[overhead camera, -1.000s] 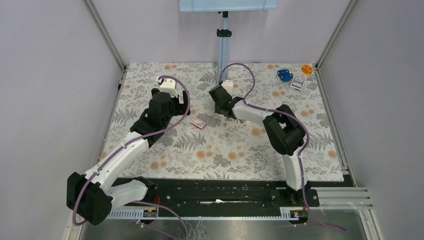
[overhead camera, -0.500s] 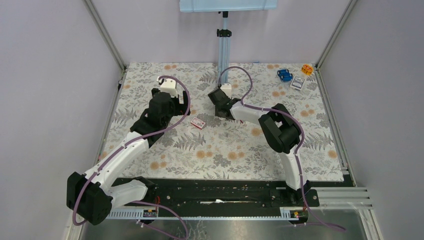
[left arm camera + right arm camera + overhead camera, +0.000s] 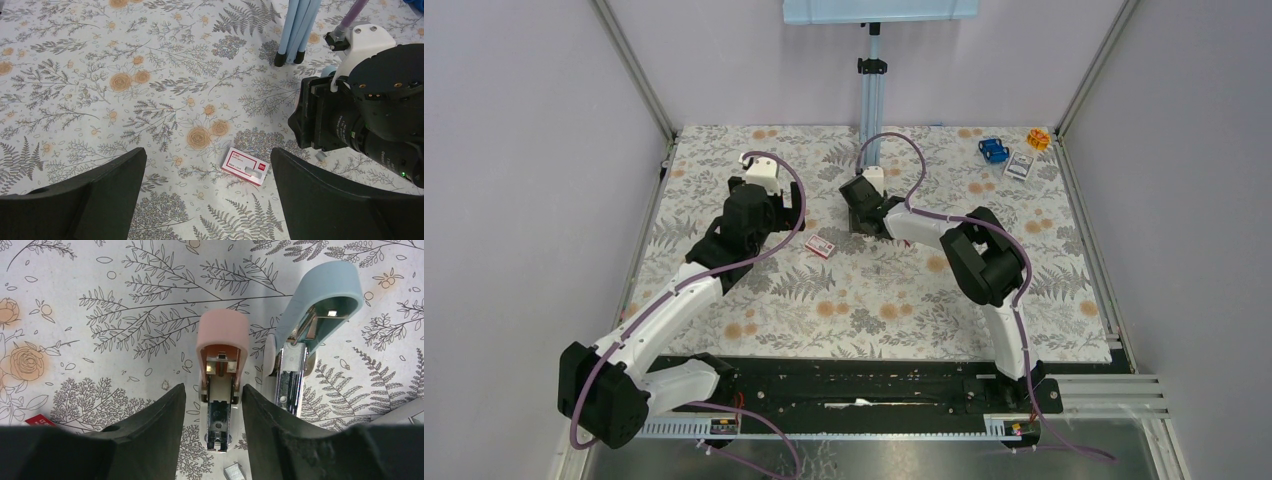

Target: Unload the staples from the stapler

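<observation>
A pink mini stapler [image 3: 222,347] lies hinged open on the floral mat, its metal tray [image 3: 219,422] pointing at the camera. A blue mini stapler [image 3: 315,315] lies open just to its right. My right gripper [image 3: 214,407] is open, one finger on each side of the pink stapler's tray, with small gaps showing. A tiny silvery strip of staples [image 3: 234,473] lies on the mat just below the tray; it also shows in the left wrist view [image 3: 320,155]. My left gripper [image 3: 206,162] is open and empty above the mat. In the top view the right gripper [image 3: 858,213] hides both staplers.
A small red and white box [image 3: 245,166] lies between the arms, also in the top view [image 3: 821,245]. A metal stand pole [image 3: 871,100] rises just behind the right gripper. A blue item [image 3: 993,150], a small box [image 3: 1020,167] and an orange item [image 3: 1038,138] sit at the far right corner.
My right gripper has moved slightly down toward the table. The left arm and the red box have not moved.
</observation>
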Controlling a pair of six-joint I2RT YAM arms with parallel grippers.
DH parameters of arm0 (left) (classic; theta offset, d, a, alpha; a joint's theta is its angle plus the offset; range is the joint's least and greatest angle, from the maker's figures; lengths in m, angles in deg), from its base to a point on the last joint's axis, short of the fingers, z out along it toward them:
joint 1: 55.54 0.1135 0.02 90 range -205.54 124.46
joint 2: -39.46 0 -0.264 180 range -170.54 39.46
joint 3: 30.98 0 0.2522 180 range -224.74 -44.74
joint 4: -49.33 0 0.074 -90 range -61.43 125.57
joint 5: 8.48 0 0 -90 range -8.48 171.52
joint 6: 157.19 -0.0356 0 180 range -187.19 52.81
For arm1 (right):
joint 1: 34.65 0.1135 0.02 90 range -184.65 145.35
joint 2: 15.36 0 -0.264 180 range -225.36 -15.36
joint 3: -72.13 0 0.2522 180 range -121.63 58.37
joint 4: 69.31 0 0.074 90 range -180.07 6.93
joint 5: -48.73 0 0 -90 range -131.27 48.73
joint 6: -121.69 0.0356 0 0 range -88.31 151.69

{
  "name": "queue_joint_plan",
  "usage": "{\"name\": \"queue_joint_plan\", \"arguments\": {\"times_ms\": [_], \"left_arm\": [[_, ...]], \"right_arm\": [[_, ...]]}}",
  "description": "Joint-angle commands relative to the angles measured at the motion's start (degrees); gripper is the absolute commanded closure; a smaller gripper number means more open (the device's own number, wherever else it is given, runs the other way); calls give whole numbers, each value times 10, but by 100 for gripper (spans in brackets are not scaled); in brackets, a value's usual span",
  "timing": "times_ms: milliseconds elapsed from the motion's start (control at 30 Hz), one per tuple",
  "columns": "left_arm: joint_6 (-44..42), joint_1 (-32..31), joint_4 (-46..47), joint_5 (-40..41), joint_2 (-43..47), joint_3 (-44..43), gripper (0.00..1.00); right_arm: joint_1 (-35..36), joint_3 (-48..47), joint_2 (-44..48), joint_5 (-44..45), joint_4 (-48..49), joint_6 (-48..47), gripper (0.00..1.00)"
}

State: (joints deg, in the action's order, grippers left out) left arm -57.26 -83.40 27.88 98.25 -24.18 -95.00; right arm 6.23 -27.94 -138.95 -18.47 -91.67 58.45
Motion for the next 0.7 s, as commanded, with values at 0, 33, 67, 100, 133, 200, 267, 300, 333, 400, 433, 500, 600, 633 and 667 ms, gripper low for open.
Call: {"name": "queue_joint_plan", "arguments": {"times_ms": [0,33,67,100,133,200,267,300,333,400,433,500,600,633,667], "left_arm": [[-6,2,8,-2,0,-16,1],[-6,2,7,-2,1,-17,1],[-5,2,6,-2,2,-17,1],[-4,2,6,-2,3,-18,1],[-2,2,6,-2,5,-18,1],[2,2,3,-5,6,-21,1],[6,2,-5,-8,6,-26,1],[9,2,-9,-10,6,-28,1],[13,2,-15,-13,6,-31,1],[24,2,-29,-15,4,-39,1],[30,2,-37,-19,5,-42,1],[43,2,-49,-26,7,-44,1],[66,2,-58,-40,14,-33,1],[76,2,-58,-45,17,-25,1],[84,2,-59,-50,19,-20,1]], "right_arm": [[7,-17,41,-16,11,-11,47],[6,-16,49,-21,11,-12,47],[7,-14,59,-29,11,-13,47],[6,-13,68,-38,11,-13,47],[7,-11,79,-48,10,-14,47],[6,1,104,-70,14,-18,47],[6,20,131,-96,22,-28,46],[6,31,146,-106,26,-33,46],[6,46,158,-113,28,-38,45],[7,69,185,-121,28,-44,45],[6,81,198,-122,28,-48,44],[6,102,222,-113,20,-52,43],[6,129,249,-94,3,-56,41],[6,136,259,-85,-3,-58,40],[7,142,264,-80,-10,-60,40]]}}
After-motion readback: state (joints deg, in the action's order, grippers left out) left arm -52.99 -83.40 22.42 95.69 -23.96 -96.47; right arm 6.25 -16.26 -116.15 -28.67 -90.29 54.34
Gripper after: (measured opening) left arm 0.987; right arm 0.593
